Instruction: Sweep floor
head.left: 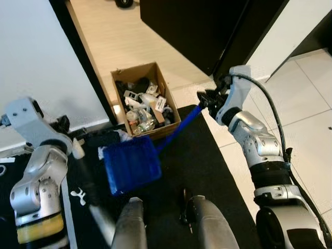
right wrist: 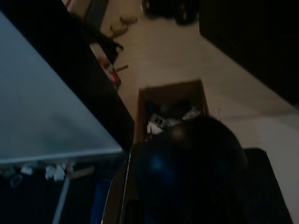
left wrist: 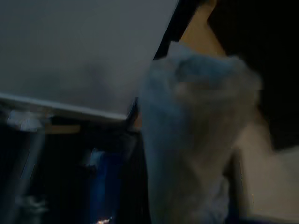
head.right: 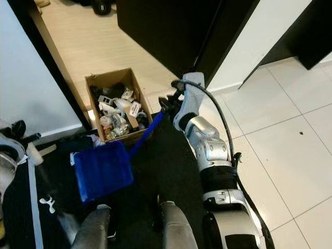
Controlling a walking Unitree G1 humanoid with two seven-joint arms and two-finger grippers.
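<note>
A cardboard box [head.left: 147, 98] full of mixed clutter is taken as the landmark; it sits on the floor at the edge of a black mat [head.left: 207, 171], against the dark door frame [head.left: 83, 57]. Behind the box, pale wood flooring [head.left: 119, 36] runs away through the doorway, and a large black open door stands behind and to the right of it. To the right of the box and mat, white tiled floor [head.right: 290, 135] lies open and offers the widest room for movement. To the left of the box a white wall panel [head.left: 36, 57] closes the space off.

A blue dustpan [head.left: 130, 163] is held just in front of the box, its pan tilted over the mat and its long blue handle [head.left: 179, 128] passing the box's right front corner, touching or nearly so. The right gripper [head.left: 210, 98] is seen to the right of the box, its fingers closed round the top of the handle. The left gripper [head.left: 65, 124] is seen left of the box, near a pale stick [head.left: 96, 205] that slants down across the mat; whether its fingers are open or closed cannot be told. In the left wrist view a blurred pale shape [left wrist: 196, 135] blocks the centre
</note>
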